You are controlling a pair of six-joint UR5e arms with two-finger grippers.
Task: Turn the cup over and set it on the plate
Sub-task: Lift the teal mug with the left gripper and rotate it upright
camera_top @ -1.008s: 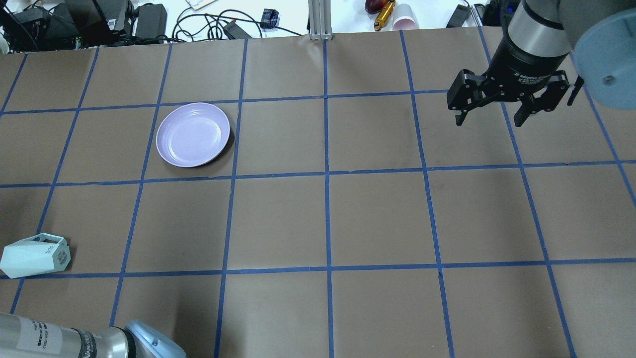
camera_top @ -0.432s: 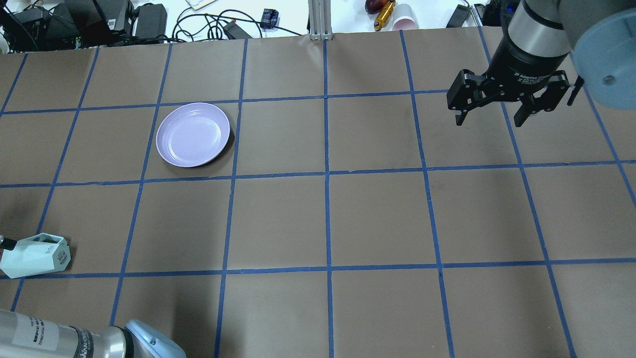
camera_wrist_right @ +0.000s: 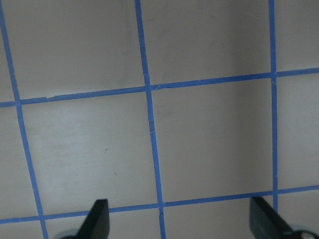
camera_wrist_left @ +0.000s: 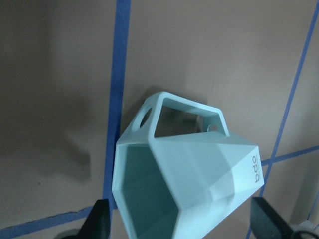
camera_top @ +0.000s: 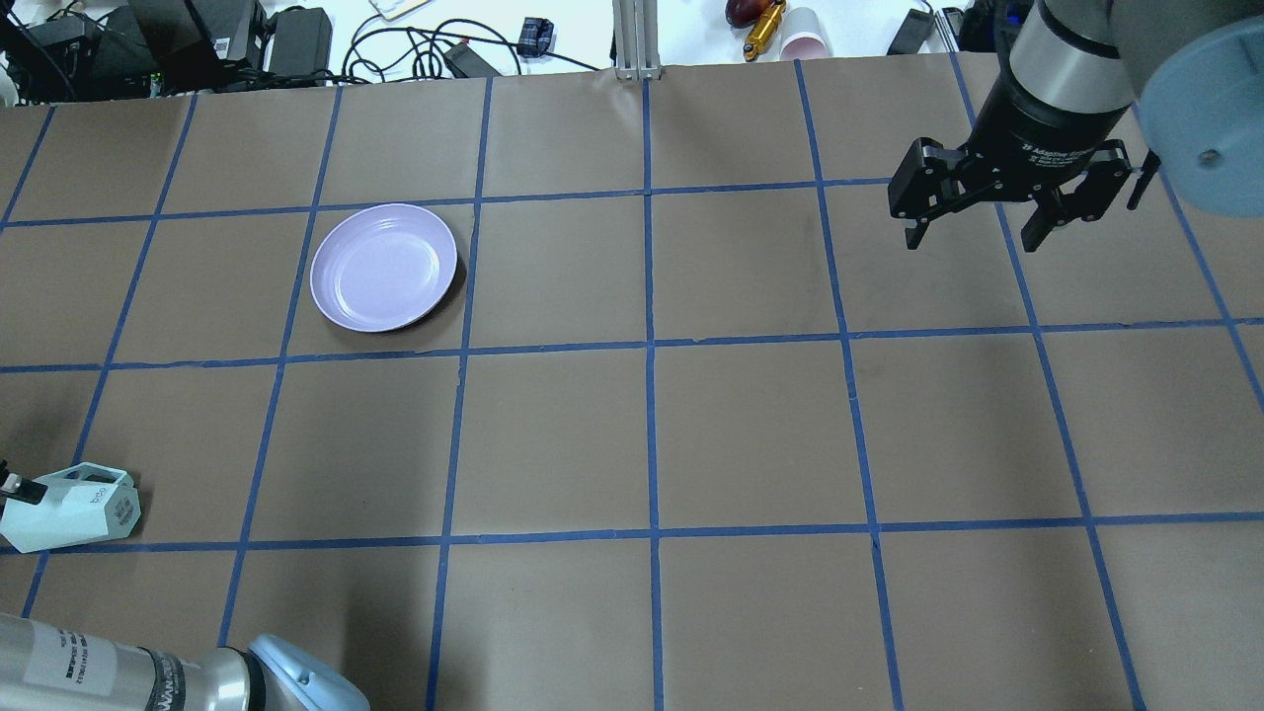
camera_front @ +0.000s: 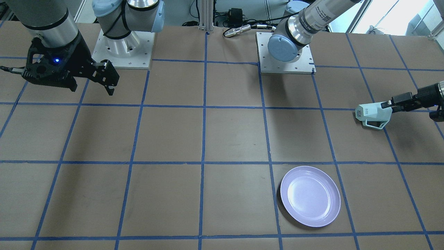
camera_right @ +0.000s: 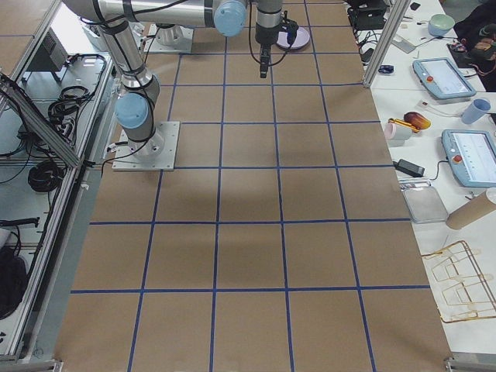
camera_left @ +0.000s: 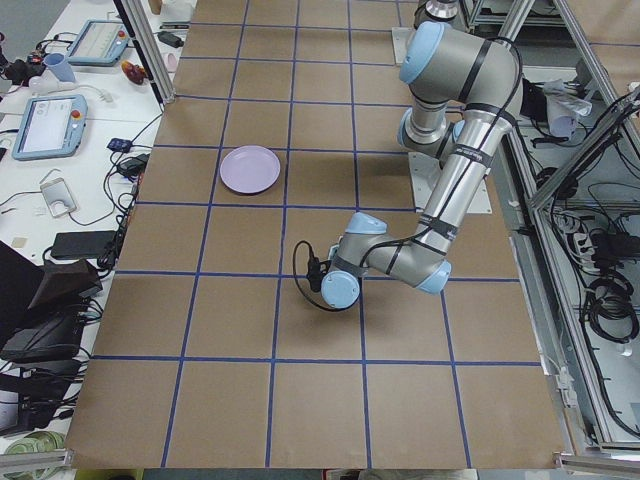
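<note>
Overhead exterior view: left gripper has slid in from 9 o'clock, and its wide-open fingers now straddle the cup, which lies on its side, not gripped yet. Closing looks next. Plate waits at its 2 o'clock. Right gripper hangs open, holding nothing.

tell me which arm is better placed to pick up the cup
Left. The left gripper is open right at the mouth end of the cup, which lies on its side. The right gripper hangs open far across the table, over bare grid.
</note>
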